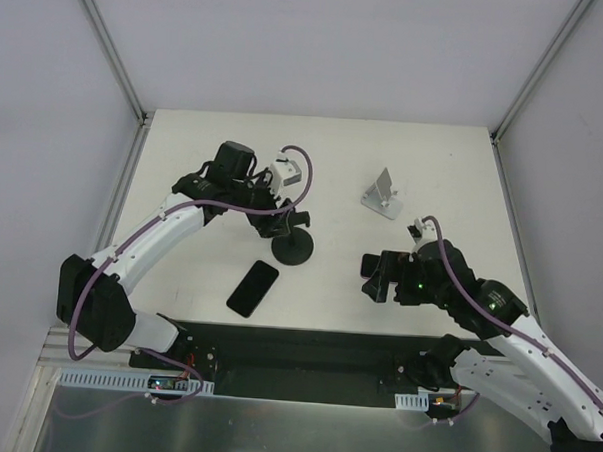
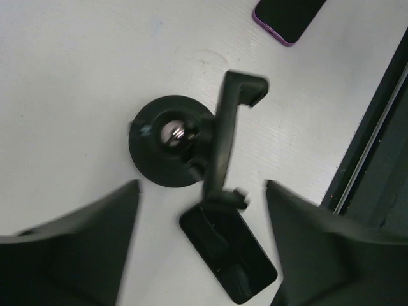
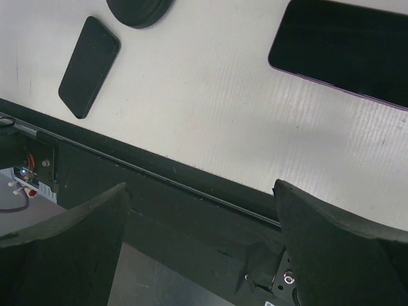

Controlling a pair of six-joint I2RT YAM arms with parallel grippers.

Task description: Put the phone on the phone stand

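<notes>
A black phone stand point(image 1: 293, 248) with a round base point(image 2: 167, 148) and a clamp arm point(image 2: 228, 127) stands mid-table. A black phone point(image 1: 253, 288) lies flat just in front of it; it also shows in the left wrist view point(image 2: 231, 255) and the right wrist view point(image 3: 89, 67). A second phone with a purple edge point(image 3: 344, 48) lies to the right, also in the left wrist view point(image 2: 288, 18). My left gripper point(image 1: 285, 217) is open and empty above the stand point(image 2: 201, 191). My right gripper point(image 1: 371, 277) is open and empty point(image 3: 201, 188), over the table's near edge beside the purple phone.
A silver phone stand point(image 1: 383, 195) stands at the back right of the table. A black rail point(image 3: 191, 191) runs along the near edge. White walls and metal posts point(image 1: 114, 58) enclose the table.
</notes>
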